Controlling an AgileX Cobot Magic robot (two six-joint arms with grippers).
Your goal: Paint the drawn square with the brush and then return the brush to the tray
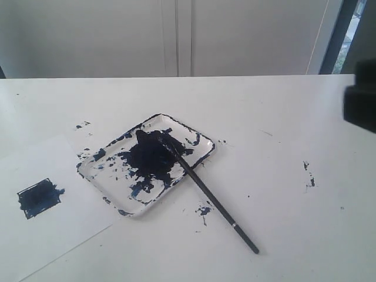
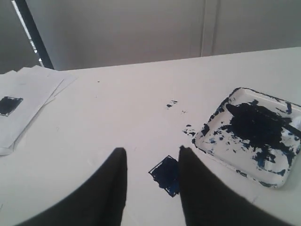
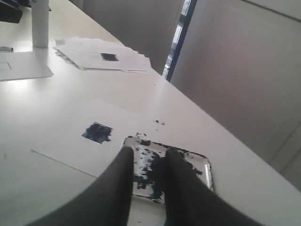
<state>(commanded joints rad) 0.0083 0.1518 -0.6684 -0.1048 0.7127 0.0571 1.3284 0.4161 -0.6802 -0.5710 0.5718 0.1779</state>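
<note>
The brush (image 1: 202, 185) lies slanted, its bristles resting in the blue-black paint of the white tray (image 1: 101, 176) and its handle on the table toward the front right. No gripper holds it. The drawn square (image 1: 38, 198) is a rough dark blue patch on a paper sheet at the left. My left gripper (image 2: 152, 149) hangs open and empty above the square (image 2: 164, 173), with the tray (image 2: 237, 98) off to one side. My right gripper (image 3: 148, 151) is open and empty, raised to the right of the tray (image 3: 199, 164). Beyond it lies the square (image 3: 97, 132). Its fingers hide the brush.
Small paint splatters (image 1: 309, 174) dot the table round the tray. A blurred black part of the right arm (image 1: 359, 106) shows at the right edge. A stack of papers (image 2: 26, 101) with another dark square lies farther off, near a white cylinder (image 3: 40, 19).
</note>
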